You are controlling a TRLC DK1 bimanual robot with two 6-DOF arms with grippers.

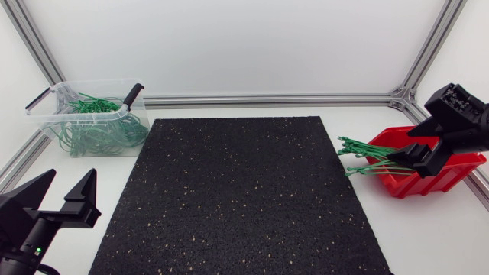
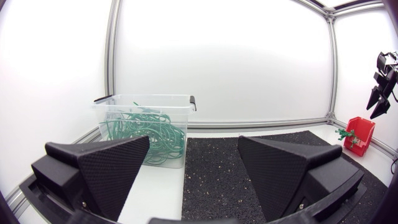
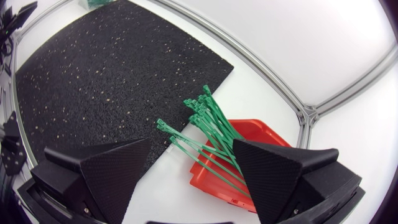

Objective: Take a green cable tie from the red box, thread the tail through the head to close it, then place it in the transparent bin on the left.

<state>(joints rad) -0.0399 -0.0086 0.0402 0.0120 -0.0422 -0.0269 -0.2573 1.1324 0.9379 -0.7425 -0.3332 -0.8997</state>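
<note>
Green cable ties (image 1: pixel 365 158) sit in the red box (image 1: pixel 458 174) at the table's right side. The bundle is fanned and its long axes run roughly L-R across the table. The heads poke out over the box's open front twd the black mat (image 1: pixel 237 198), tails back inside. R gripper (image 1: pixel 409 160) hangs over the box front w/ jaws spread wide, nothing in them. In the right wrist view the ties (image 3: pixel 205 134) lie below, betw the open fingers (image 3: pixel 109 168), and the box (image 3: pixel 264 134) sits under the other finger. The left wrist view shows that gripper (image 2: pixel 380 93) well above the box (image 2: pixel 360 132), fingers angled down. L gripper (image 1: pixel 72 179) is held well up at the near-left corner, off the mat, pointing twd the back wall, jaws wide and empty. A small green light glows on the arm (image 1: pixel 36 250). The transparent bin (image 1: pixel 46 114) is at the far left beside the mat, w/ black handles. The green ties inside (image 1: pixel 99 131) are prob. closed loops, hard to confirm through the plastic.
</note>
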